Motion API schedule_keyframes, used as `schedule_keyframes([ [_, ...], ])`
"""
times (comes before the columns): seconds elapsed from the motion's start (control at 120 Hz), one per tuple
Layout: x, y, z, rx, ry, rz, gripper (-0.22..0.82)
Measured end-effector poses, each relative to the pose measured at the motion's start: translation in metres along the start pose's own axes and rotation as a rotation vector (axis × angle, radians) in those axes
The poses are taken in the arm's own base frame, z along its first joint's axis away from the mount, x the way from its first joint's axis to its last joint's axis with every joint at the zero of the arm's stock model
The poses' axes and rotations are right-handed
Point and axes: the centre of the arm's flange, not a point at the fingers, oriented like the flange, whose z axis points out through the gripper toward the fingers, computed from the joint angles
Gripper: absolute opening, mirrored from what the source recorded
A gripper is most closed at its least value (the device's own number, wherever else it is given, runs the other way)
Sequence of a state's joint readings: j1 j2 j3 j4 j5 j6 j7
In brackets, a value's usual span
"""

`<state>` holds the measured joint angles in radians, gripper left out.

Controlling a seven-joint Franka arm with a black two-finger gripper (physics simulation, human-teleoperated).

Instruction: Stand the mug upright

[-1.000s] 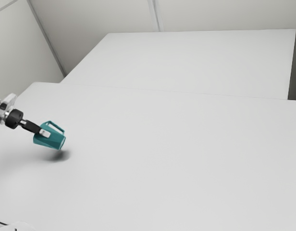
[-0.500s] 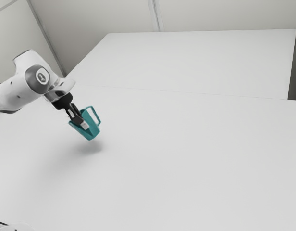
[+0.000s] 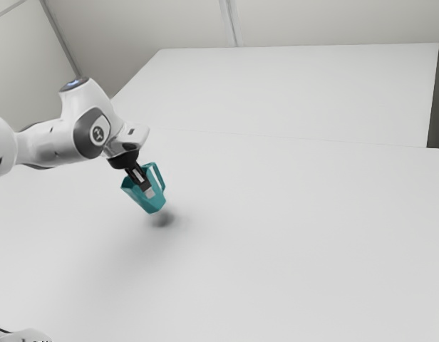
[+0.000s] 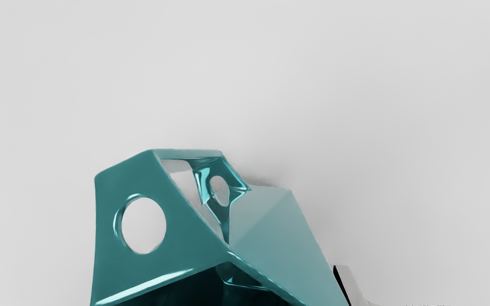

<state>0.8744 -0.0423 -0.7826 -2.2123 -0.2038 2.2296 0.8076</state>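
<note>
Your gripper (image 3: 147, 190) pinches the teal mug (image 3: 155, 204) by its body, as you see in the exterior view, and holds it tilted above the white table (image 3: 291, 228), its mouth raised toward the exterior view's left and its handle (image 3: 160, 176) toward the exterior view's right

A pale table (image 3: 298, 235) was marked by a faint line (image 3: 276, 137); on the line's nearer side, a dark shadow (image 3: 162, 219) was cast.

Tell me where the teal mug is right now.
The mug is held tilted in the gripper, above the table, toward the exterior view's left.
</note>
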Motion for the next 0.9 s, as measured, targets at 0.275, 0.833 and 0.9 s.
schedule_keyframes([
  [0.275,0.027,0.041,0.020,0.072,-0.039,-0.060,-0.18],
  [0.833,0.059,0.121,0.061,0.099,-0.088,-0.135,-0.18],
  [0.9,0.057,0.116,0.064,0.105,-0.090,-0.158,-0.18],
])
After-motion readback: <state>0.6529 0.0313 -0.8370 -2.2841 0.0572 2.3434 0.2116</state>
